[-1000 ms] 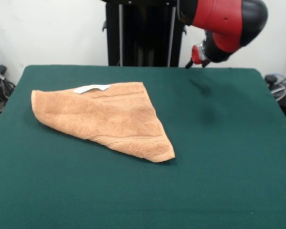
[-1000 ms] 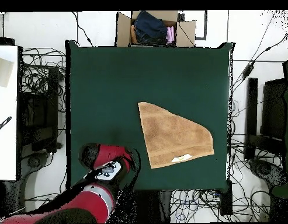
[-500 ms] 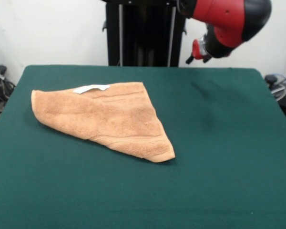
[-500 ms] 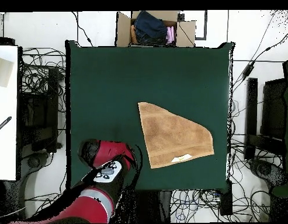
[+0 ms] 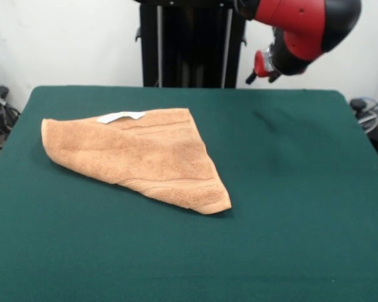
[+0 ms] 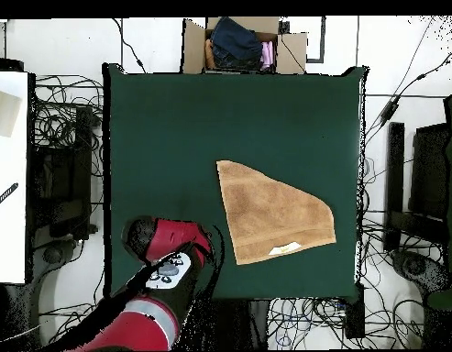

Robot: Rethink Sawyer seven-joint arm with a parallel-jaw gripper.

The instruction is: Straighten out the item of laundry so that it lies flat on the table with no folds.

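Light orange-tan terry-cloth towel (image 5: pixel 137 154) lying left of centre on the big dark green felt-topped table (image 5: pixel 302 207), folded over into a rough triangle, small white label (image 5: pixel 120 116) showing at the far edge, hemmed point toward the near right. No visible shift in the cloth over the last second. Red and black arm (image 5: pixel 299 28) drawn slightly up and back at the far right, well apart from the towel. Judged from that: fold still in, flattening not begun, a reach and a grasp yet to come. Gripper (image 5: pixel 263 75) mostly tucked behind the wrist housing in the front view, only dark tips showing; spread between them wide, so open. From overhead, arm (image 6: pixel 165 266) covering the gripper completely.
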